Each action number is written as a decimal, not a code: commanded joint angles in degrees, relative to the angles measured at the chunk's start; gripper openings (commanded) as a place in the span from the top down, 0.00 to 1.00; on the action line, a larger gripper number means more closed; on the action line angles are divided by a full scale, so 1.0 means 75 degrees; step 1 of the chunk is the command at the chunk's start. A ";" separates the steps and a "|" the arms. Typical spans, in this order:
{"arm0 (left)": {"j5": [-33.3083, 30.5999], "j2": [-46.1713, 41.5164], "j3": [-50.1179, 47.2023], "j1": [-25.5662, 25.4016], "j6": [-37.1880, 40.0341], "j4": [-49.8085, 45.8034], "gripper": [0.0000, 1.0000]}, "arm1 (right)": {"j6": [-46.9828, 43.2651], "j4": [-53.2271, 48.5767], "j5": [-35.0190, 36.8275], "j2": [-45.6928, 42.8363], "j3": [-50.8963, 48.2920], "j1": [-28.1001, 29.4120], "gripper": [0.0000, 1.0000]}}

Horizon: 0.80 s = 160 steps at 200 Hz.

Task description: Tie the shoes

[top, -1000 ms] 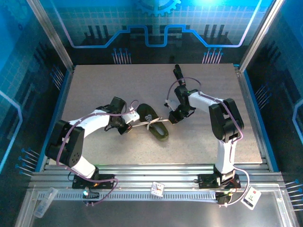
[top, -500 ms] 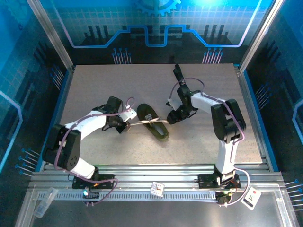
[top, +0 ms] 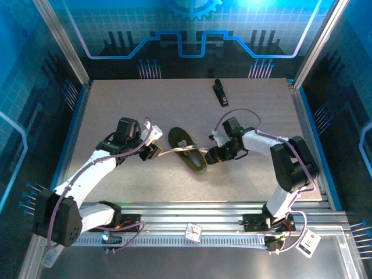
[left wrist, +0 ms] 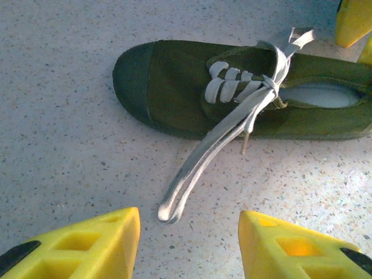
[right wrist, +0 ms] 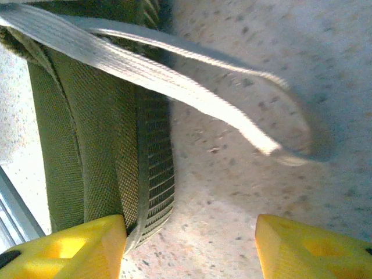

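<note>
The shoe (top: 188, 150) lies flat near the middle of the table (top: 128, 110), a pale grey sheet with a fine dark speckle, between the two grippers. It is dark olive canvas with a darker, smoother toe cap and a long oval sole. The left wrist view shows its flat, ribbon-like whitish laces (left wrist: 232, 116) crossing the eyelets to a knot, with one long loop trailing over the table toward the left gripper (left wrist: 189, 232). That gripper's blocky yellow fingers (left wrist: 87, 244) stand apart, holding nothing, and the loop's end lies just short of them. The right wrist view sits close enough to show the canvas weave, the ribbed rubber edge of the sole and the woven grain of a second loop (right wrist: 174, 81) resting on the table. The right gripper (right wrist: 192, 244) is likewise spread wide and empty. The overhead view adds a small black oblong clip (top: 219, 93), lying well apart at the far side.
</note>
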 commanded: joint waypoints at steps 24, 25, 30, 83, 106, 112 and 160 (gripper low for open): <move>0.0595 0.0705 0.0152 -0.0419 0.1182 0.0132 0.50 | 0.0727 0.0485 0.0180 -0.0420 -0.0224 0.0785 0.42; 0.0592 0.0730 0.0170 -0.0434 0.1219 0.0138 0.51 | 0.0731 0.0490 0.0180 -0.0420 -0.0226 0.0801 0.42; 0.0553 0.0877 0.0250 -0.0501 0.1402 0.0140 0.50 | 0.0789 0.0525 0.0169 -0.0425 -0.0228 0.0860 0.42; 0.0756 0.2038 0.1033 -0.0636 0.2684 0.0278 0.50 | 0.0516 -0.0274 0.0547 -0.1070 0.0227 0.0850 0.41; 0.0971 0.2142 0.1001 -0.0644 0.3019 0.0699 0.50 | 0.0308 -0.0558 0.0363 -0.1269 0.0625 0.0601 0.41; 0.1007 0.2202 0.1004 -0.0654 0.3053 0.0799 0.50 | 0.0276 -0.0550 0.0307 -0.1234 0.0730 0.0552 0.41; 0.1247 0.2926 0.1465 -0.0681 0.3224 0.0685 0.55 | 0.0011 -0.0181 -0.0127 -0.0059 0.2079 0.0606 0.41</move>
